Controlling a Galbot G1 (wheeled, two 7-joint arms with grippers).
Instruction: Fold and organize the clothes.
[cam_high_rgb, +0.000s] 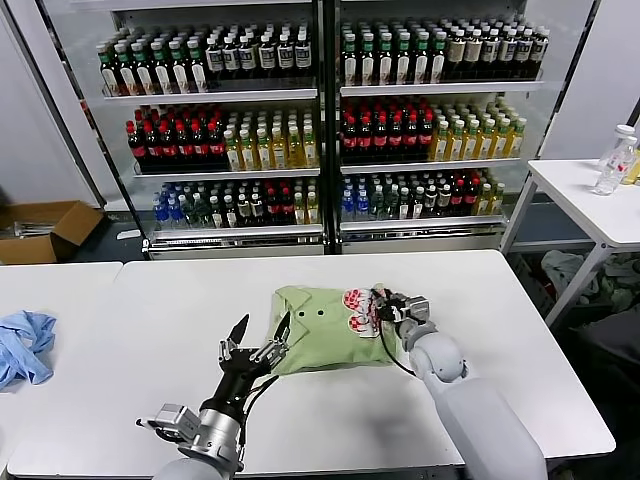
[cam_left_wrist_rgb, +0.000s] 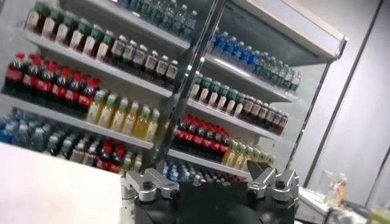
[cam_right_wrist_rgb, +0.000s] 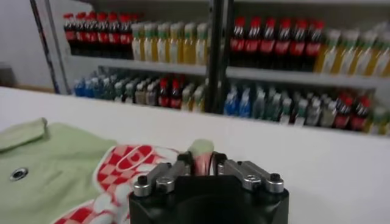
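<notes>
1. The sage-green shirt (cam_high_rgb: 325, 332) lies on the white bench (cam_high_rgb: 480, 300) as a partly folded bundle, with its collar placket and the pink-red printed motif (cam_high_rgb: 357, 308) facing up.
2. The right end effector (cam_high_rgb: 385, 303) sits at the bundle's right edge, just beside the motif. In the right wrist view its fingers (cam_right_wrist_rgb: 201, 159) are closed narrowly on a pinched fold of the shirt's cloth.
3. The left end effector (cam_high_rgb: 258, 338) stands at the bundle's left edge with its fingers spread wide and nothing between them. The fingertips are well above the cloth.
4. Judged from this, a fold is in hand: the right side is gripped and ready to be carried over, towards the left end effector.
5. The next move likely calls for lifting that edge clear of the bench and laying it flat across the bundle, while the left end effector either pins or grips its own edge.
6. Behind the bench, a glass-fronted cooler (cam_high_rgb: 325, 120) holds rows of bottled drinks. No label or brand on them is readable, and the motif shows no legible writing.
</notes>
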